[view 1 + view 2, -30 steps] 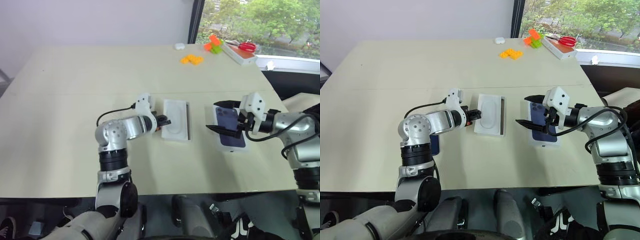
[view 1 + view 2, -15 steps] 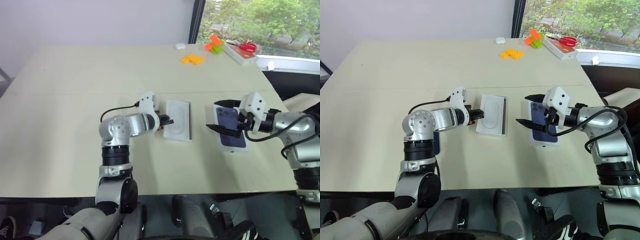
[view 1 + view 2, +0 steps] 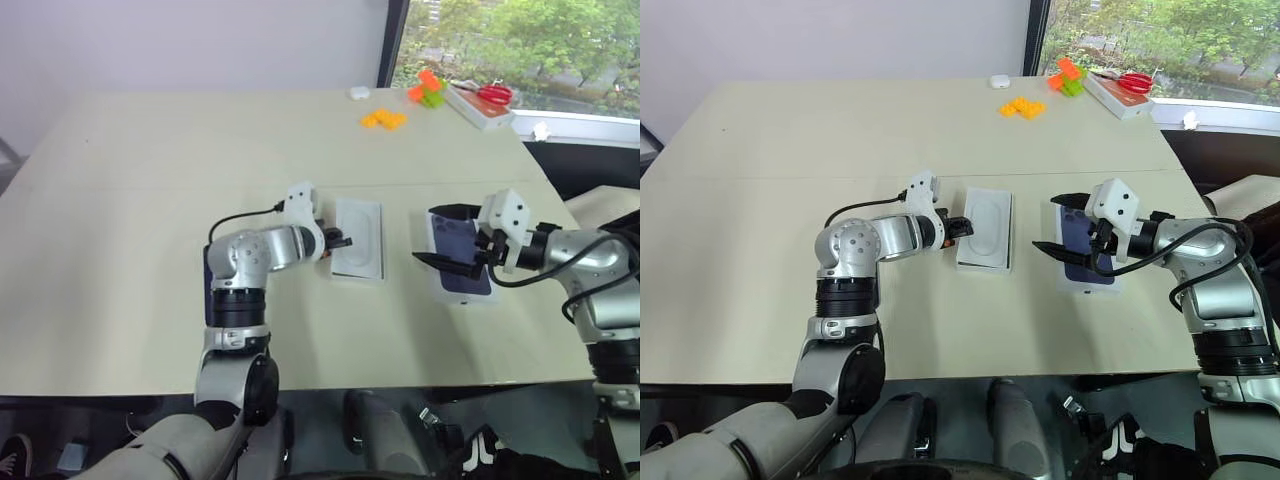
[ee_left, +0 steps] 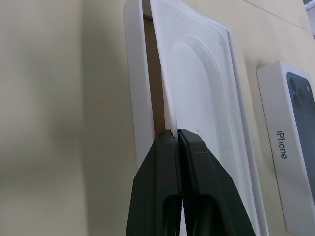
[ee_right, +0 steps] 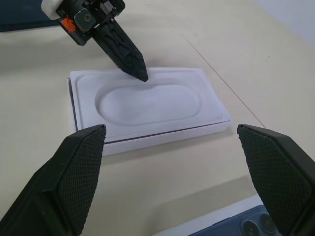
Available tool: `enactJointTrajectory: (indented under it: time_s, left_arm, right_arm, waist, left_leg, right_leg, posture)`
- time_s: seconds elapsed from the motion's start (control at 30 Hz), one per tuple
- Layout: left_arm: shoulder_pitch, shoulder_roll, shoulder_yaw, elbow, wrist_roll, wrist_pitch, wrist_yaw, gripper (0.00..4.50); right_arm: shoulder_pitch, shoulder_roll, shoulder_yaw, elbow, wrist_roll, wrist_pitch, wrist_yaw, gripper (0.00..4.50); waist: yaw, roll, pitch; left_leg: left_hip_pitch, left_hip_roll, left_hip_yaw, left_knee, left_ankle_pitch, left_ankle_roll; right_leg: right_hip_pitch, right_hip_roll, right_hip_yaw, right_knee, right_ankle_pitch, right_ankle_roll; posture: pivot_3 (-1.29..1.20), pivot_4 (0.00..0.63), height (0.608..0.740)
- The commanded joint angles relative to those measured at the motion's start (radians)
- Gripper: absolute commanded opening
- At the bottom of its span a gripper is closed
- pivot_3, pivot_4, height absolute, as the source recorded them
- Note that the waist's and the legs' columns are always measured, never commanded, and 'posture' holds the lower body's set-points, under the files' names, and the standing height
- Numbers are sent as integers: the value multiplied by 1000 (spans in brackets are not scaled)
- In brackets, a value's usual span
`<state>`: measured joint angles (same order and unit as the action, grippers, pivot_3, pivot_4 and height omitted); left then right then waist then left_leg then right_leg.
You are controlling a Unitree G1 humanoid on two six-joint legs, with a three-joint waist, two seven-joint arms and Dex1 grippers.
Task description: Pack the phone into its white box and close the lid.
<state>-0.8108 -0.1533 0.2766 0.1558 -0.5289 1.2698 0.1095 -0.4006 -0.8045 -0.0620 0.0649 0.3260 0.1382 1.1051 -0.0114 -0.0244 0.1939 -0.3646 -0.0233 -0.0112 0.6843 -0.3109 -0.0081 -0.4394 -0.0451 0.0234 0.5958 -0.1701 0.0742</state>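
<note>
On the left, the left end effector [image 3: 962, 226] has its fingers pressed together, the tips meeting the near edge of the flat white insert [image 3: 985, 227] sitting in the white box [image 4: 137, 93]. The left wrist view exposes a tan floor beneath that insert. Across the desk [image 3: 790, 150], the right end effector [image 3: 1060, 226] is spread wide above the lid [image 3: 1080, 250]. The phone isn't clear here.

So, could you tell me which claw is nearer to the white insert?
Left. The left claw is shut on the white insert's edge; the right claw hangs open over the lid, off to the insert's side.
</note>
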Motion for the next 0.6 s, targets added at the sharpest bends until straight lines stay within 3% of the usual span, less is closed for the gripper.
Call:
enactJointTrajectory:
  time_s: [0.03, 0.13, 0.37, 0.6]
  left_arm:
    - [-6, -10, 10, -14, 5, -9, 11, 39]
    - [-8, -23, 19, -19, -13, -10, 2, 1007]
    - [-17, -10, 25, -43, -31, 58, 7, 4453]
    - [-74, 16, 41, -59, -62, 100, -31, 4453]
  right_arm:
    - [1, -9, -29, -37, 5, -18, -5, 4500]
    - [-1, -8, -28, -36, 5, -17, -6, 4500]
    - [-1, -6, -25, -34, 3, -16, -7, 4500]
    - [-18, 2, -18, -19, 0, -17, -9, 4500]
  waist:
    - [0, 0, 0]
    - [0, 0, 0]
    - [0, 0, 0]
    - [-1, 0, 0]
  left_leg:
    - [0, 0, 0, 0, 0, 0]
    - [0, 0, 0, 0, 0, 0]
    - [1, 0, 0, 0, 0, 0]
    - [4, 0, 0, -1, 0, 0]
  right_leg:
    - [0, 0, 0, 0, 0, 0]
    - [0, 0, 0, 0, 0, 0]
    - [1, 0, 0, 0, 0, 0]
    - [3, 0, 0, 0, -1, 1]
  posture:
    - [0, 150, 740]
    - [0, 150, 740]
    - [0, 150, 740]
    - [0, 150, 740]
